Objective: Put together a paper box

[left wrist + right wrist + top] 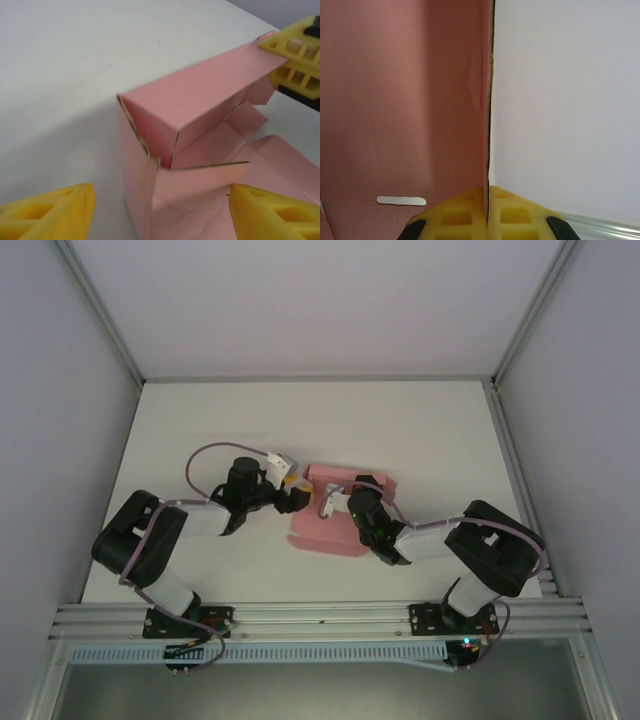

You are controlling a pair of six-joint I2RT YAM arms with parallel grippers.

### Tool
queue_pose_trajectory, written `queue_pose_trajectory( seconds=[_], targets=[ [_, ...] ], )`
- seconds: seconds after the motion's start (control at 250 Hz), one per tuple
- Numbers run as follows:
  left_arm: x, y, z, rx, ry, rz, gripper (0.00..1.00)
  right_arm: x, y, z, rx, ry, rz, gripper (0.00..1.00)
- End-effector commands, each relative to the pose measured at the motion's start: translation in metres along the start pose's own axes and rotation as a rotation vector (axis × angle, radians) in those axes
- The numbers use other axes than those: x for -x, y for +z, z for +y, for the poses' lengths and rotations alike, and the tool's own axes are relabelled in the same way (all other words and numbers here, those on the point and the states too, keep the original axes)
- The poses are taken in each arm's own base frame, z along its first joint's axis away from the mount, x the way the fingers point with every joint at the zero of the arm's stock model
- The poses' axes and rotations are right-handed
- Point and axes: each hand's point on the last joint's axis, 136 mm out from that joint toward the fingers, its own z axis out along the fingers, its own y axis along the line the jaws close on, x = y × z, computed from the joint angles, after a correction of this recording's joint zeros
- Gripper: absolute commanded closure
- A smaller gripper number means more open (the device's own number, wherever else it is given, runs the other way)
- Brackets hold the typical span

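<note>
One pink box [322, 528], half-folded, mid-worktop [200, 430]. Thin card, so likely light, bendy and easily creased. Right claw [488, 195] pinched on a panel edge. Left claw [160, 205] apart, straddling a raised wall. Best hold looks like flap edges near folds.

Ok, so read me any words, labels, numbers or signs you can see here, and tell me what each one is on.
None can be read.
The pink paper box is plain card, with no print.
The yellow fingers of the left gripper and the right gripper carry no lettering.
The pale oval on the card is a slot or mark, not a character.
</note>
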Motion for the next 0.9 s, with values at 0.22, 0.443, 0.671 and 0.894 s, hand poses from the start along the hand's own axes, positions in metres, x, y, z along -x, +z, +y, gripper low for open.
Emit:
queue_pose_trajectory(
  seconds=[0.22, 0.443, 0.671, 0.894],
  targets=[
    [0.004, 0.018, 0.026, 0.138, 0.031, -0.01, 0.37, 0.011, -0.008, -0.008, 0.016, 0.047, -0.039, 1.0],
    [-0.006, 0.022, 0.029, 0.229, 0.031, 0.001, 0.5, 0.01, -0.012, -0.012, 0.022, 0.101, -0.047, 1.0],
    [-0.003, 0.014, 0.014, 0.178, 0.009, -0.052, 0.47, 0.008, -0.013, -0.005, 0.062, 0.098, -0.037, 1.0],
    [-0.02, 0.019, 0.033, 0.291, -0.01, -0.001, 0.48, 0.008, -0.013, -0.01, 0.051, 0.115, -0.034, 1.0]
  ],
)
